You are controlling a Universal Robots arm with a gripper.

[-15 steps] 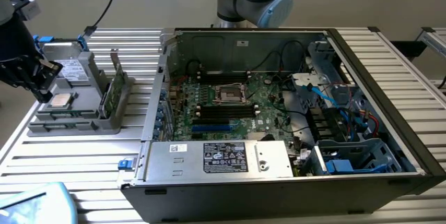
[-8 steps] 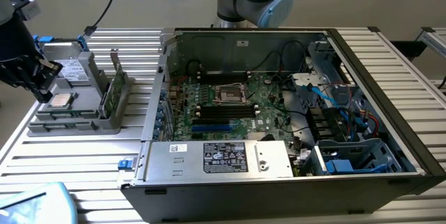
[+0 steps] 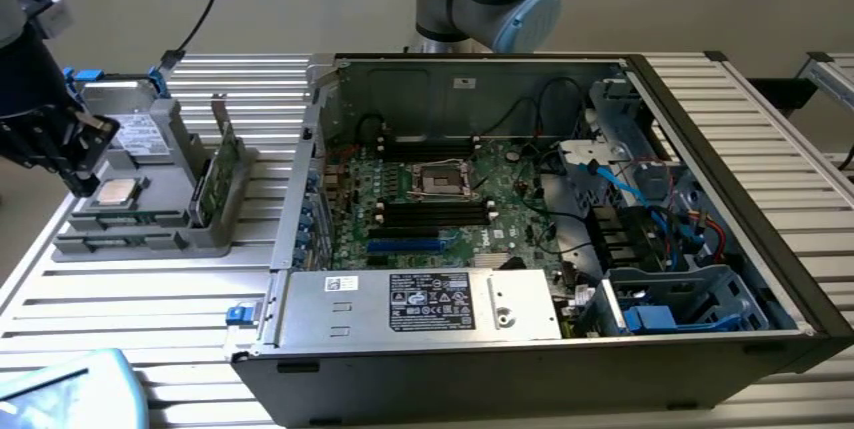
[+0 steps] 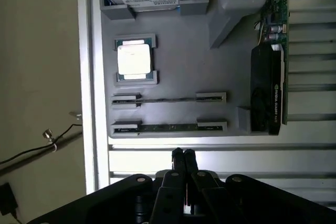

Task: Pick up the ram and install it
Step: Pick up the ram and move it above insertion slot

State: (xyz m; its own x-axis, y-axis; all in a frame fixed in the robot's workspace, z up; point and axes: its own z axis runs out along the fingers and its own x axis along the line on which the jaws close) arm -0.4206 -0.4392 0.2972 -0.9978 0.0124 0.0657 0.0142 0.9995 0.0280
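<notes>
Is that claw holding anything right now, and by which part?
Nothing. The gripper is shut and empty; the ram sits untouched in the gray holder.

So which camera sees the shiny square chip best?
The wrist view: it looks straight down on the chip, whole face showing in its grey tray. The exterior view shows the chip at a slant, beside the gripper.

End effector (image 3: 83, 181) near grey tray (image 3: 134, 241)

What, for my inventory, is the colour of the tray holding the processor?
Grey plastic tray, clearest in wrist view.
</notes>
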